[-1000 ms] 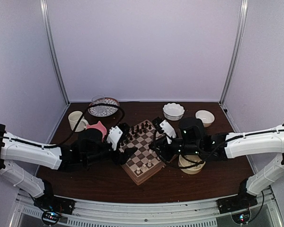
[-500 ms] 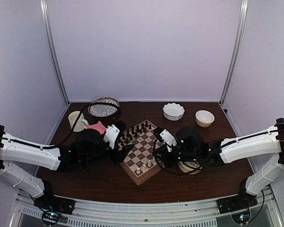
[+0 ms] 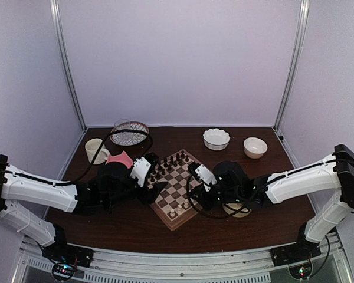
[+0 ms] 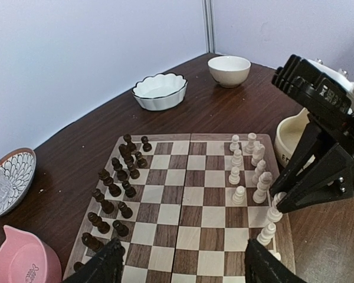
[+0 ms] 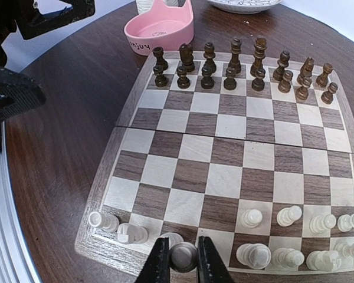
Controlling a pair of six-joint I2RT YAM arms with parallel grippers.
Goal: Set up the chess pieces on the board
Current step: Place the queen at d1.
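counts, from the right wrist view: sixteen dark brown pieces (image 5: 235, 50) stand in two rows of eight along the far side of the board (image 5: 223, 180). eleven cream-white chess pieces (image 5: 251, 218) sit along its near side: two by the left corner, eight bunched in two rows at the right, and one held piece (image 5: 183, 254) between them at the near rim. right gripper (image 5: 183, 262) pinches that piece between its fingers. left gripper (image 4: 184, 259) hovers above the board's edge with jaws spread wide and nothing between them. six vessels stand on the table (image 3: 135, 230) around the board: a patterned dish (image 3: 128, 135), a cream cup (image 3: 95, 148), a pink bowl (image 3: 121, 159), a scalloped white bowl (image 3: 216, 138), a plain cream bowl (image 3: 255, 147) and a cream pot (image 4: 290, 132) just beside the board, largely hidden under the right arm in the top view. the held piece's base shows just beyond its head, and only the tips of the left gripper's fingers show in its own view. whether the two corner pieces stand or lie is hard to tell. from above the pieces are too small to count.
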